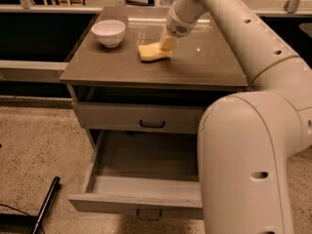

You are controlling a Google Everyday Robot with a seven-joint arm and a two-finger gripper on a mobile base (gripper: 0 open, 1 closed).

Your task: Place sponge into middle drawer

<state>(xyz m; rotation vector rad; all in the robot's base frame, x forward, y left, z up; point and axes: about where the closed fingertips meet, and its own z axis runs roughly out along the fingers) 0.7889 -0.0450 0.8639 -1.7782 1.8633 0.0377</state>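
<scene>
The jaws hang at the 3 o'clock end of the sponge (153,52) on the bench (204,69); its long axis runs 9-to-3. Their opening cannot be told.

On the table (204,67) the bowl (108,32) sits toward the back left corner. The sponge (150,52) lies to its right, nearer the middle and apart from it. The hand (169,43) is down at the sponge's right end, right against it. Under the table sits the top drawer (107,117), pushed in. Below that the middle drawer (131,202) stands pulled out toward me, with the arm (243,155) in front covering its right part.
</scene>
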